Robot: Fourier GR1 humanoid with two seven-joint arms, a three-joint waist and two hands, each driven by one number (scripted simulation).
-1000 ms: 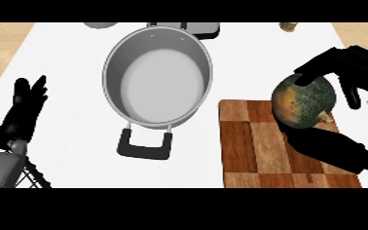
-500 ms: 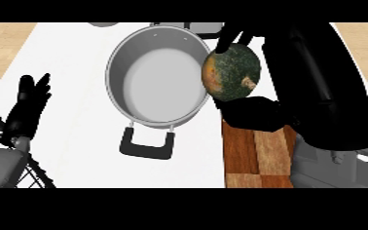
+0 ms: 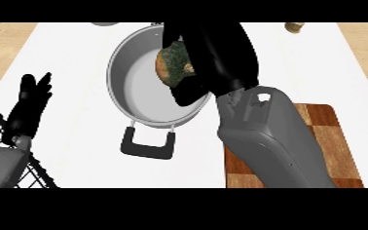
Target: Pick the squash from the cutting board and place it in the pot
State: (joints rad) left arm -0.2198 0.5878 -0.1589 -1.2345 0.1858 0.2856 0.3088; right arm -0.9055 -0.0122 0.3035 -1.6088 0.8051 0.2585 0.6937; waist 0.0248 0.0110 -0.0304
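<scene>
The right hand's fingers [image 3: 188,96] are curling round the one squash [image 3: 173,66], clamping it from above and below, so that only its mottled green and orange side is showing at the left of the right hand [image 3: 215,48]. The squash is sitting inside the outline of the single grey pot [image 3: 116,78], toward the pot's right rim; whether it is touching the pot's bottom cannot be told. The grey right forearm [image 3: 269,136] is slanting up from the lower edge and crossing the one wooden cutting board [image 3: 327,141], which is lying near the right edge of the white surface [image 3: 72,53] with nothing showing on its bare part. The pot is standing left of the board, and one black handle [image 3: 147,147] is pointing toward the surface's near edge. Well apart, by the left edge, the left hand [image 3: 30,105] is resting with straight fingers pointing up, holding nothing. Two small things, one grey [image 3: 106,24] and one tan [image 3: 293,27], are lying at the far edge.
</scene>
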